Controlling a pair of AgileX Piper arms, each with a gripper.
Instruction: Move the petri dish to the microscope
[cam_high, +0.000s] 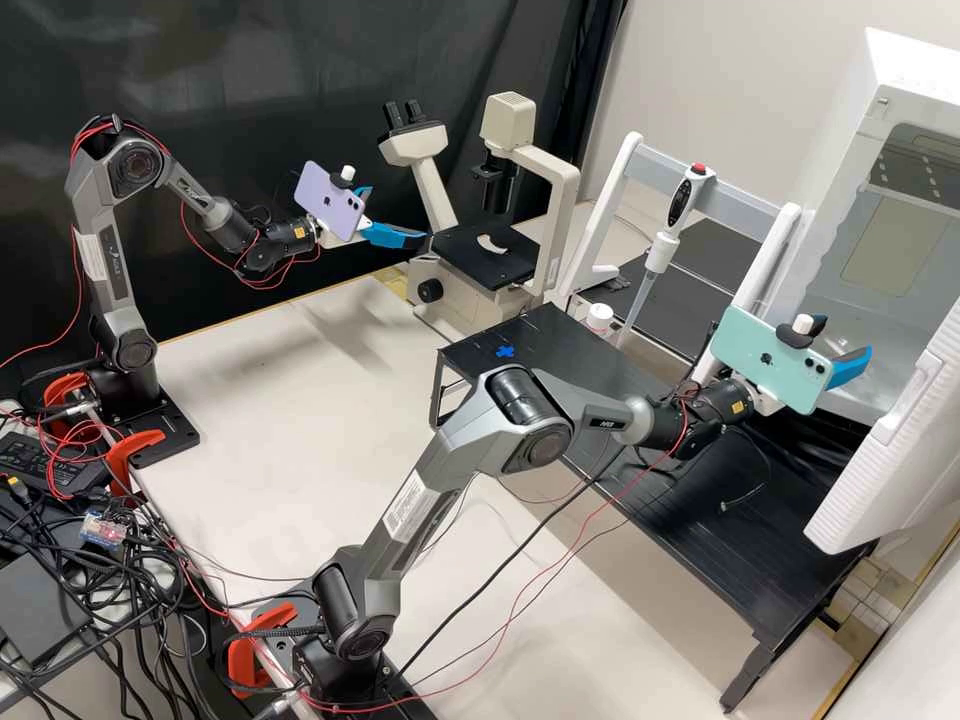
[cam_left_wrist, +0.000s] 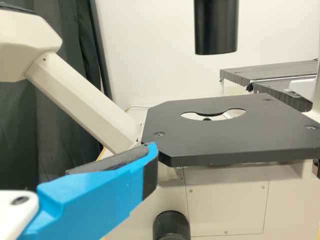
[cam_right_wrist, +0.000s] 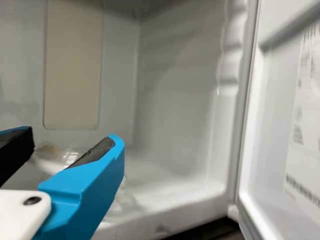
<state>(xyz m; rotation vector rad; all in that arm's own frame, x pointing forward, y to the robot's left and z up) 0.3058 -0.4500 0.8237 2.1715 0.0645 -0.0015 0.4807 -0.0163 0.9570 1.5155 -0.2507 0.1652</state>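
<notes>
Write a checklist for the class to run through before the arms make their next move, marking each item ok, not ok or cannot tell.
1. White cabinet's door open: ok.
2. Right claw at the cabinet's opening, fingers apart: ok.
3. Petri dish identified and lined up with that claw: cannot tell; a blurred clear shape lies by its fingers.
4. Left claw open beside the microscope: ok.
5. Microscope stage free to take the dish: ok; its top is bare around the cut-out.
6. Dish delivered to the stage: not ok, not there yet.
</notes>
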